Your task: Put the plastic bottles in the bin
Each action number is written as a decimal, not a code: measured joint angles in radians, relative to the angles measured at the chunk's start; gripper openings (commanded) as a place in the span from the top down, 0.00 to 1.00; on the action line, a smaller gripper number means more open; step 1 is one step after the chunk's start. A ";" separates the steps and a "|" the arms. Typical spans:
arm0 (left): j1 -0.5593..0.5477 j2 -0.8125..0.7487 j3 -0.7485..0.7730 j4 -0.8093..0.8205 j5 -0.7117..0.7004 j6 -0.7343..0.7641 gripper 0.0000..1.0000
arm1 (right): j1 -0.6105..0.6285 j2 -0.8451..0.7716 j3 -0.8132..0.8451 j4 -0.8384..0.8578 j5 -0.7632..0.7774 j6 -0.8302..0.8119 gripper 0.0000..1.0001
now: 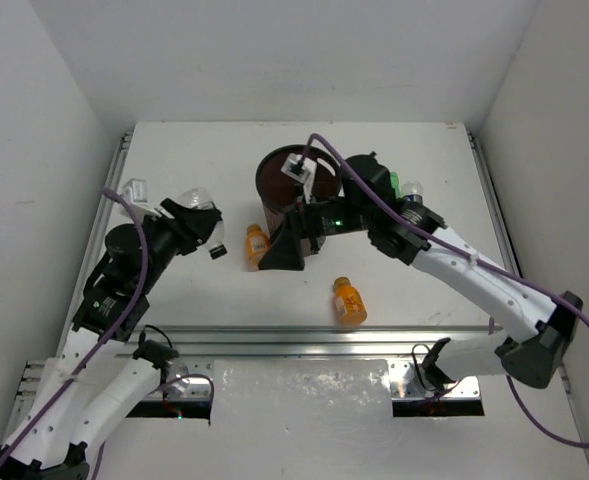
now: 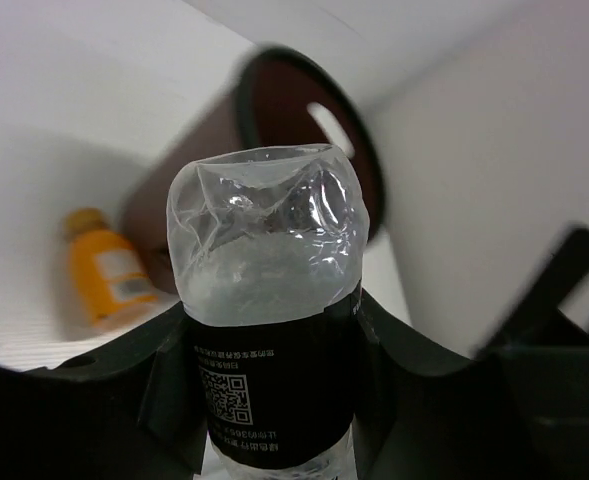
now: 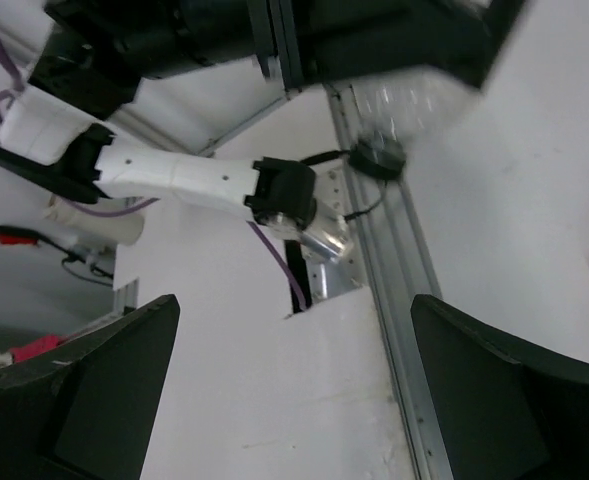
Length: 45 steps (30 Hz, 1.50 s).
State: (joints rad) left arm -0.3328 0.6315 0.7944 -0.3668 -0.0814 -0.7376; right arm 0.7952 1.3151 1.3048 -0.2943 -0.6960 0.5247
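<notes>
My left gripper (image 1: 202,222) is shut on a clear plastic bottle (image 1: 196,198) with a dark label; its black cap (image 1: 217,250) sticks out below the fingers. In the left wrist view this bottle (image 2: 269,300) fills the space between the jaws, its crumpled base pointing at the brown bin (image 2: 274,130). The bin (image 1: 274,170) stands mid-table. My right gripper (image 1: 286,248) hangs open and empty in front of it, and it (image 3: 294,400) holds nothing in its wrist view. Two orange bottles (image 1: 257,243) (image 1: 349,300) lie on the table. A green bottle (image 1: 404,186) shows behind the right arm.
The right arm reaches across the bin's right side with its purple cable (image 1: 326,145) looping over the rim. A metal rail (image 1: 304,340) runs along the table's near edge. White walls close in the table on three sides.
</notes>
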 measured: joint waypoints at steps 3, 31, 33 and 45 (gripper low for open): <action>0.000 -0.006 -0.026 0.095 0.240 -0.011 1.00 | 0.053 0.073 0.053 0.058 -0.010 0.015 0.01; 0.004 -0.092 -0.308 0.727 0.629 -0.308 0.96 | 0.149 0.102 -0.104 0.381 0.160 0.153 0.53; 0.006 -0.086 -0.311 0.764 0.625 -0.304 0.76 | 0.145 0.101 -0.118 0.419 0.145 0.191 0.75; 0.000 0.063 0.097 0.318 0.323 -0.122 0.00 | 0.141 0.035 -0.132 0.310 0.386 0.072 1.00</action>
State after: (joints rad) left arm -0.3328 0.6949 0.8917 -0.0490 0.2413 -0.8593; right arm 0.9360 1.3506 1.1728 0.0158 -0.3103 0.5972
